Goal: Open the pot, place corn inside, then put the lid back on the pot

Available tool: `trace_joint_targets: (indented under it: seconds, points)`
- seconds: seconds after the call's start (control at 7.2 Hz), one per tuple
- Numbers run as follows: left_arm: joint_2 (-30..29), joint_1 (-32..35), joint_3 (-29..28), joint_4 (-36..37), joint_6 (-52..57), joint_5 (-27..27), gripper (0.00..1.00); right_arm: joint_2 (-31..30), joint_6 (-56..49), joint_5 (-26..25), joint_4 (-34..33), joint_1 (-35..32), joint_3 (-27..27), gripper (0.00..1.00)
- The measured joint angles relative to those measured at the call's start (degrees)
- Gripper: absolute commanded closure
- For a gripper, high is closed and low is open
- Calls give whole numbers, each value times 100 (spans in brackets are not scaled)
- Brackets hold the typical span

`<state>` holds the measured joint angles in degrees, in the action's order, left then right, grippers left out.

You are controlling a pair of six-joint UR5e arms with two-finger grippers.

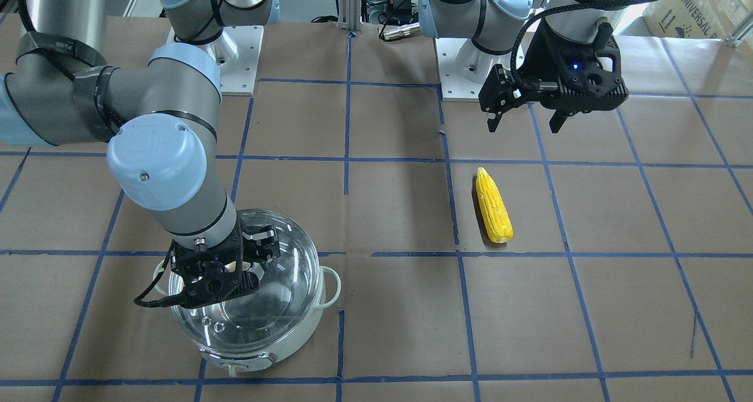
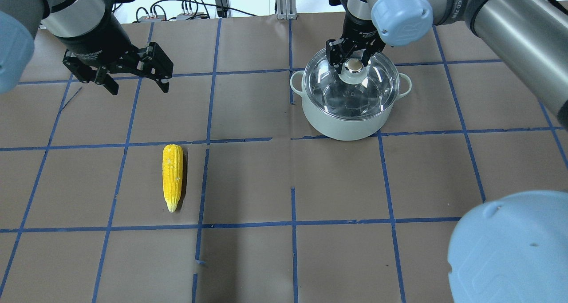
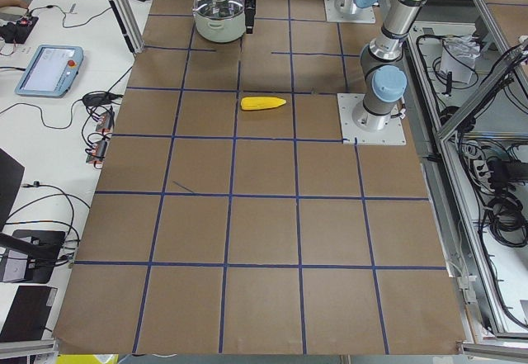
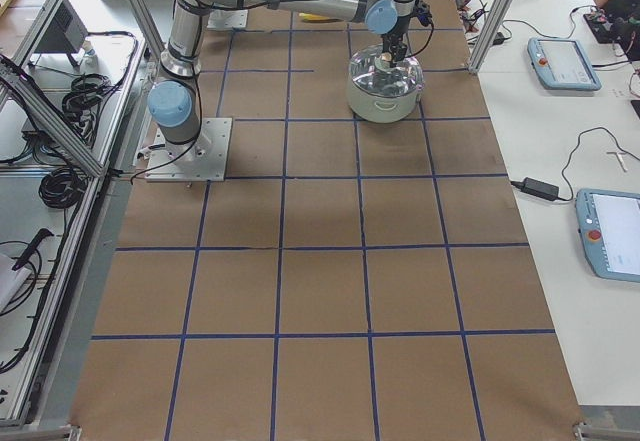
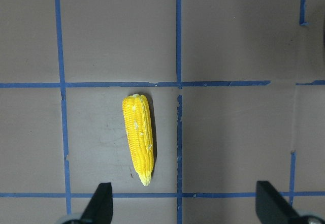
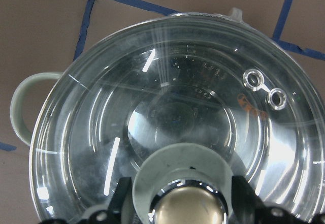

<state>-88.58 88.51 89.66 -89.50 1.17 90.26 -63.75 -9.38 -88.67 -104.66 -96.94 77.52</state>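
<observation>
The pale mint pot (image 2: 341,125) stands on the table with the clear glass lid (image 2: 355,92) seated on it. My right gripper (image 2: 353,58) hangs over the lid, open, with its jaws on either side of the silver knob (image 6: 190,206); the right wrist view shows a small gap on each side. The lid's two vent rings (image 6: 264,88) show there too. The yellow corn (image 2: 172,176) lies flat on the paper, well apart from the pot (image 1: 259,343). My left gripper (image 2: 133,83) is open and empty, high above the table behind the corn (image 5: 138,137).
Brown paper with a blue tape grid covers the table (image 2: 284,249). Two arm base plates (image 1: 235,60) sit at the robot's edge. A cardboard box (image 1: 700,7) stands past the table corner. Teach pendants (image 4: 565,61) lie on side benches.
</observation>
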Motion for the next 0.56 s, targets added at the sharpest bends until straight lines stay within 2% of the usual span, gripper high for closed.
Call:
trace_joint_targets:
  seconds: [0.14,0.56]
  points:
    - [0,1,-1,-12,-2,3,0,-11,2,-6,21,0,0,56]
    - [5,6,-5,-50,5,-1,0,-56,-30,-39,297,9,-115,58]
